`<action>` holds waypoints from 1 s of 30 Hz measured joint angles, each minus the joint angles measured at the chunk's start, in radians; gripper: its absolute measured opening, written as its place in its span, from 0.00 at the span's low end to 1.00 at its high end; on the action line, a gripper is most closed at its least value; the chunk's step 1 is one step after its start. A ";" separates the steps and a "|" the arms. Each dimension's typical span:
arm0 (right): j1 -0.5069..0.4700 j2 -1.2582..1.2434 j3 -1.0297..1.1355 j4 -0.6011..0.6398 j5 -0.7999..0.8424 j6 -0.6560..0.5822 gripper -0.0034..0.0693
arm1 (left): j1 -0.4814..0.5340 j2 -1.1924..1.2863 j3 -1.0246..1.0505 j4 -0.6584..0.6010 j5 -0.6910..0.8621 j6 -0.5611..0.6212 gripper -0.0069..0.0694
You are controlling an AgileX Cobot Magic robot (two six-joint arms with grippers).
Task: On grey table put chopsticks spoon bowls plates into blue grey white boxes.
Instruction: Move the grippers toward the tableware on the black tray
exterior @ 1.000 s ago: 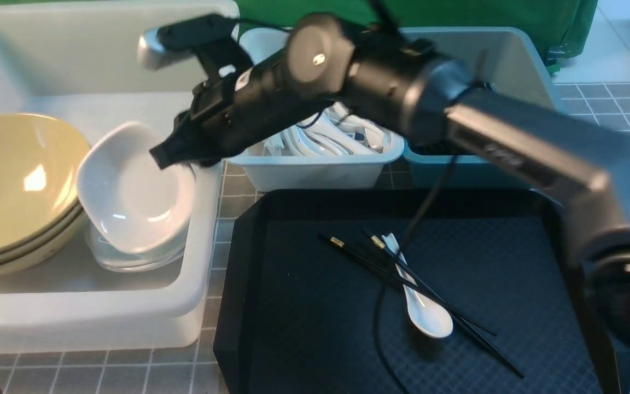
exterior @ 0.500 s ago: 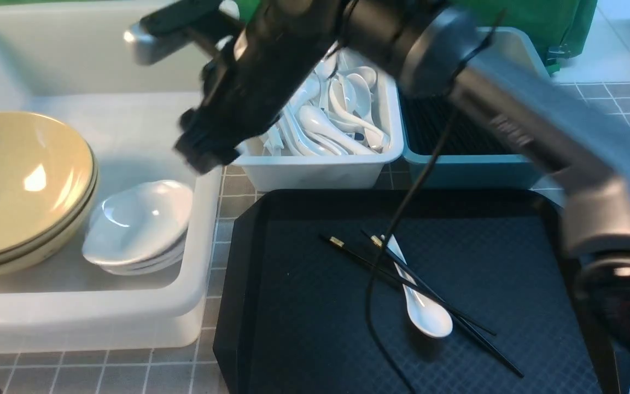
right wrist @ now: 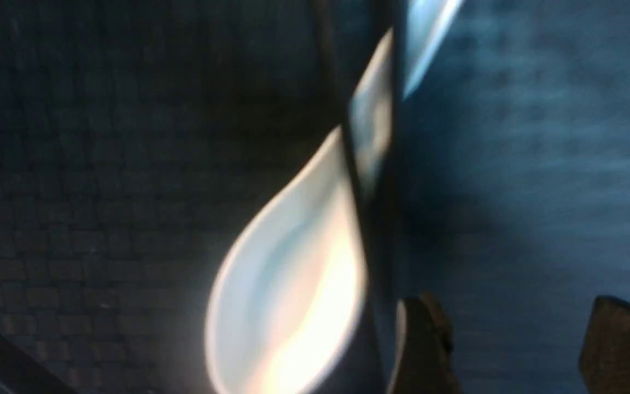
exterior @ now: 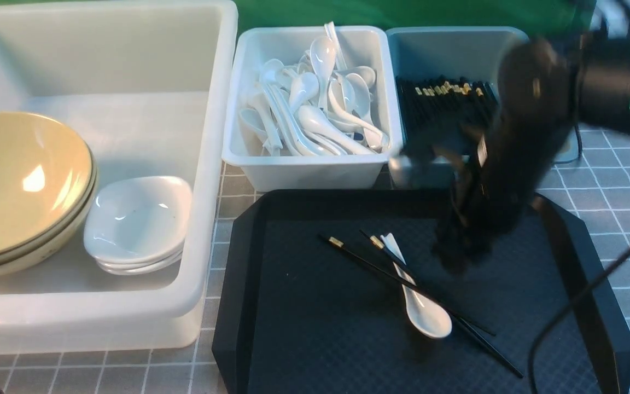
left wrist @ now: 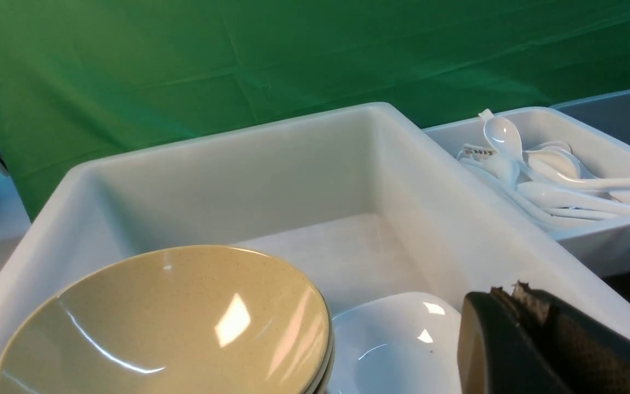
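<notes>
- While the black right tool (right wrist: 512, 328) is hovering over the black textured tray (exterior: 304, 339), its two fingers are standing apart, open, with nothing sitting between them.
- To the left of that tool, two thin black chopsticks with gold-coloured ends (exterior: 369, 264) are lying crossed on the tray, passing over a glossy white soup spoon (exterior: 429, 317).
- Beyond the right tool, the teal-blue plastic box (exterior: 441, 49) is holding a batch of black chopsticks (exterior: 430, 104); the blurred right arm (exterior: 534, 109) is partly covering this box.
- Farther left of the right tool, the pale grey-white plastic box (exterior: 315, 172) is holding a heap of white spoons (exterior: 320, 120).
- Ahead of the black left tool (left wrist: 512, 298), which is staying out of any grip with its fingers closed together, the large white plastic tub (exterior: 129, 312) is holding stacked olive-yellow bowls (exterior: 25, 180) and, just beside them, stacked small glossy white plates (exterior: 139, 219).
- Around the right tool and below the boxes, the grey tiled table (exterior: 610, 219) is showing white grid lines.
- Behind the boxes, farther out from both tools, a green cloth (left wrist: 184, 71) is hanging.
</notes>
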 joint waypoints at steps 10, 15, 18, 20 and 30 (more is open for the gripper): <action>0.039 0.048 0.086 0.062 -0.121 -0.038 0.56 | 0.000 0.000 0.046 -0.001 -0.098 0.000 0.08; 0.042 0.060 0.077 0.047 -0.127 -0.050 0.38 | 0.000 0.000 0.046 -0.001 -0.101 0.000 0.08; 0.042 0.059 0.077 0.053 -0.128 -0.051 0.23 | 0.000 0.000 0.046 -0.001 -0.102 0.000 0.08; 0.043 0.048 0.082 0.058 -0.125 -0.051 0.16 | 0.000 0.000 0.046 -0.001 -0.103 0.000 0.08; 0.049 -0.116 0.062 -0.043 -0.017 -0.034 0.16 | 0.000 0.000 0.046 -0.001 -0.104 0.000 0.08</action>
